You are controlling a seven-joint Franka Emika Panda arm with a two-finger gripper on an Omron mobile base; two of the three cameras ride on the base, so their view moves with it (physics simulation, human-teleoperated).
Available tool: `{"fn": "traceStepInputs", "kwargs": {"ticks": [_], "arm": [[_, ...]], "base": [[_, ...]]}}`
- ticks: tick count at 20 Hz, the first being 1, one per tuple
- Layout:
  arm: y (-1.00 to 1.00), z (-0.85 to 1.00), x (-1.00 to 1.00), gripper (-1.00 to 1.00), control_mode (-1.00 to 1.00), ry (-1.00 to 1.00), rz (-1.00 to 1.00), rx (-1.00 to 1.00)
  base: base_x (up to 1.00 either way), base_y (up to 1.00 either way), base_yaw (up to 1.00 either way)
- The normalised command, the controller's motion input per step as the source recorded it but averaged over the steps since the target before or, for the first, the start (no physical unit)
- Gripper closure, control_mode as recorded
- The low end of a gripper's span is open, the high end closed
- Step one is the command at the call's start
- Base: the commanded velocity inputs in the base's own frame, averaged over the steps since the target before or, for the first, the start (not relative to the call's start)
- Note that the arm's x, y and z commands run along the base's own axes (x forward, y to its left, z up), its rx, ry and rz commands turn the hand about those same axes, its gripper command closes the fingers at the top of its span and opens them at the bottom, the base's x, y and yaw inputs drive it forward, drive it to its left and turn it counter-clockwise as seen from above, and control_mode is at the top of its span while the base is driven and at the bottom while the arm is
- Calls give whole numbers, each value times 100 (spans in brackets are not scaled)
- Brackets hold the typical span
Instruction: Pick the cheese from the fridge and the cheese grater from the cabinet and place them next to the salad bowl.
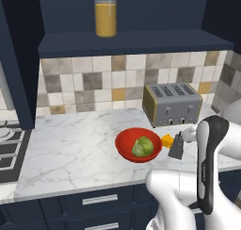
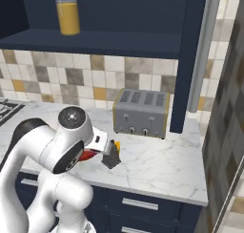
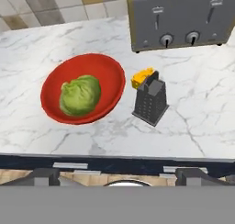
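The grater (image 3: 150, 102) stands upright on the marble counter (image 3: 55, 140), just right of the red bowl (image 3: 110, 76) holding 1 lettuce head (image 3: 81, 95). The cheese (image 3: 142, 77) sits right behind the grater, touching it, between it and the toaster (image 3: 181, 16). The gripper (image 3: 117, 175) hangs back above the counter edge, fingers spread wide, holding nothing. A jar (image 1: 105, 12) of orange liquid stands on the cabinet (image 1: 141, 40) shelf.
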Motion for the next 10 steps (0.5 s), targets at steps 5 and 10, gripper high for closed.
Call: {"fn": "traceStepInputs", "kwargs": {"ticks": [5, 10], "arm": [[56, 10, -25, -100, -100, -29, 5, -20], [60, 0, -23, -100, -100, -22, 1, -14]], "base": [[0, 0, 0], [0, 0, 0]]}}
